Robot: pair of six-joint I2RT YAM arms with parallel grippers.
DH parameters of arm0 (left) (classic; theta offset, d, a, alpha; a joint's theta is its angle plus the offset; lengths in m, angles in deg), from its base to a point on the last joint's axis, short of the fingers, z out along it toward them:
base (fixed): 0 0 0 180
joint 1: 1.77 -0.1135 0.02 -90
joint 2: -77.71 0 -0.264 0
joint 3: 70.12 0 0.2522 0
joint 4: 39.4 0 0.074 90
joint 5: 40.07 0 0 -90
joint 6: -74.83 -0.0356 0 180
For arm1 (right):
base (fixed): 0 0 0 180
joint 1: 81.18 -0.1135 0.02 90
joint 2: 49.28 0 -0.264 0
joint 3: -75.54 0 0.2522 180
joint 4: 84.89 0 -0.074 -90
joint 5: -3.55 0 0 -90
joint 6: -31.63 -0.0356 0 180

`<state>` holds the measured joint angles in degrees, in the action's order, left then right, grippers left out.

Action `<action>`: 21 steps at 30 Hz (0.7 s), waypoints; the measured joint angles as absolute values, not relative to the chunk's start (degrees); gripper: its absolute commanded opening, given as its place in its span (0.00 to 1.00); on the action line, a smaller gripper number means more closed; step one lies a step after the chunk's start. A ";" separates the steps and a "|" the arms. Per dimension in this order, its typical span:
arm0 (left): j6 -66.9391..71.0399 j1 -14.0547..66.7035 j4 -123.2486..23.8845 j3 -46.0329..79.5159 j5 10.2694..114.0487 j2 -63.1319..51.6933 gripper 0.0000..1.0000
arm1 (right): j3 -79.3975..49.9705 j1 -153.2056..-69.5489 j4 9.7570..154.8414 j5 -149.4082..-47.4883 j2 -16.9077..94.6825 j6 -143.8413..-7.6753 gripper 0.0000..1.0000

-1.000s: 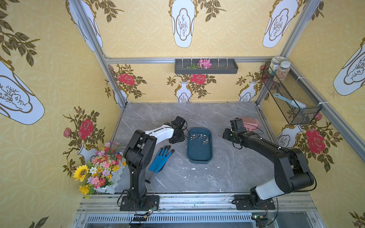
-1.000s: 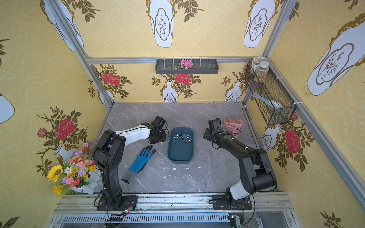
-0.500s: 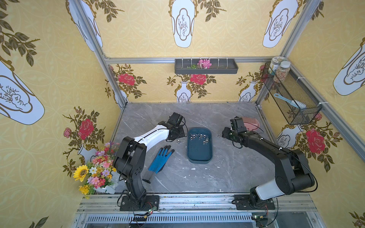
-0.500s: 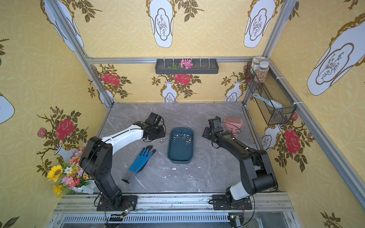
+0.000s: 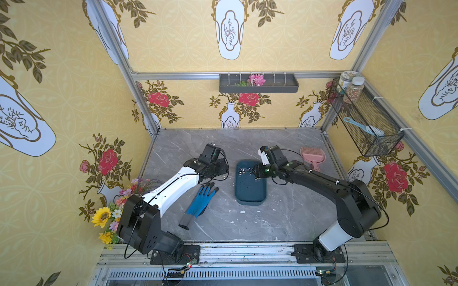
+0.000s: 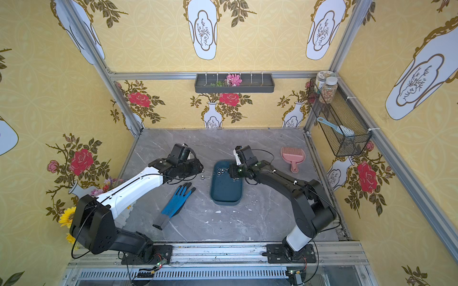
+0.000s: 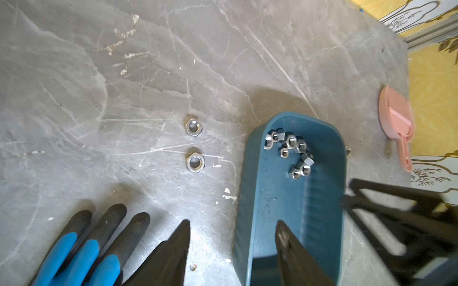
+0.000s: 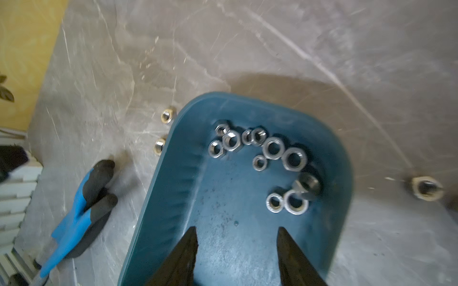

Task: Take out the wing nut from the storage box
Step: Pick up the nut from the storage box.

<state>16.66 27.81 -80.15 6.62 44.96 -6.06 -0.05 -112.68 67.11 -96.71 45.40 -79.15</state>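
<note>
nuts (image 8: pixel 265 148) in storage box (image 5: pixel 250 193), glove (image 5: pixel 202 199) left

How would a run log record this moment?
left gripper: open, empty | right gripper: open, above storage box | nuts: several in box

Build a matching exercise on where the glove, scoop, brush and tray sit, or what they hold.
Things:
1. glove
2. scoop
3. brush
4. tray

Places or states:
A. in the wire basket
B. holds loose nuts
C. on the table, left of the tray
D. on the table, right of the tray

Pairs: 1-C, 2-D, 3-A, 4-B
</note>
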 measured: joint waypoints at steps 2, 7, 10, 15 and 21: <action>16.32 27.81 -80.32 6.64 44.96 -5.64 0.58 | -2.06 -114.41 65.38 -96.32 48.26 -78.95 0.51; 15.99 27.77 -80.63 6.68 44.91 -5.55 0.58 | -6.76 -116.31 62.93 -92.78 54.90 -78.69 0.49; 15.83 27.77 -80.71 6.44 44.91 -5.55 0.58 | -9.79 -116.14 61.67 -90.20 58.58 -78.69 0.48; 15.57 27.74 -80.71 6.18 44.96 -5.55 0.59 | -13.05 -115.83 61.16 -87.64 62.88 -78.71 0.47; 15.27 27.74 -80.71 5.79 44.98 -5.79 0.59 | -15.52 -115.68 60.18 -85.26 66.62 -78.95 0.42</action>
<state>15.27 27.74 -80.71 5.79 44.98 -5.79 -15.52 -115.68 60.18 -85.26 66.62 -78.95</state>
